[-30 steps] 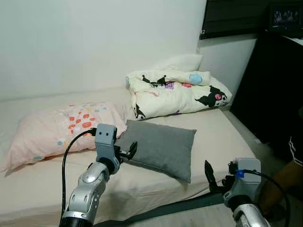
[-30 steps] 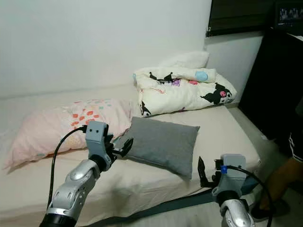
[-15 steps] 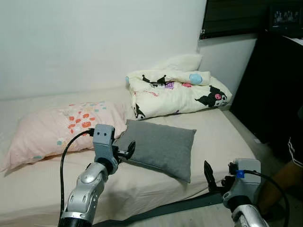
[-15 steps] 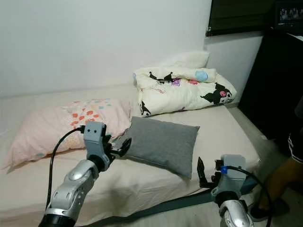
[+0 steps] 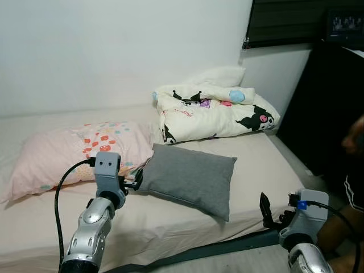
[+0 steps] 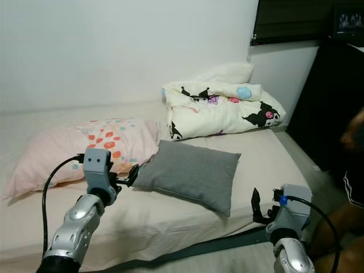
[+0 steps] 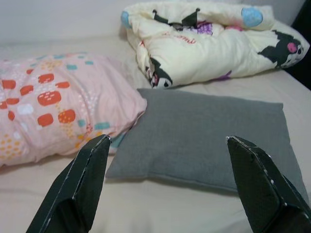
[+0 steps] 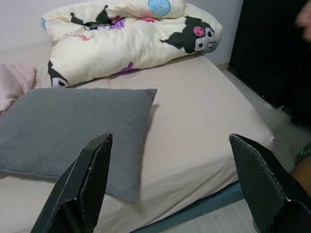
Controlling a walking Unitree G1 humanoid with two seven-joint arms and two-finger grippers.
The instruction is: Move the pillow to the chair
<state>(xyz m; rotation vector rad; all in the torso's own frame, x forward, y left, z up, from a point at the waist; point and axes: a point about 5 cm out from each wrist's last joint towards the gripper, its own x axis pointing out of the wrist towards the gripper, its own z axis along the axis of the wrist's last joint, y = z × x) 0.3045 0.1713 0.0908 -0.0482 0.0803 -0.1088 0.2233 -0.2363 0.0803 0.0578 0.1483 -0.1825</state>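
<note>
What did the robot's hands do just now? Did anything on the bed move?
The left hand slid to the robot's left and now sits open by the gray pillow's near-left corner. The right hand shifted a little to the right, low beside the bed, also open. Neither took hold of anything. The gray pillow, pink pillow and folded blanket stayed where they were.

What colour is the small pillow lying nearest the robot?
Plain grey pillow, clearest in the left wrist view.

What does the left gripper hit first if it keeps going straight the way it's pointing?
Most likely the grey pillow: the open left gripper points at its near-left part, fingers apart and short of it. The pink pillow lies beside that line. Depth is hard to judge.
</note>
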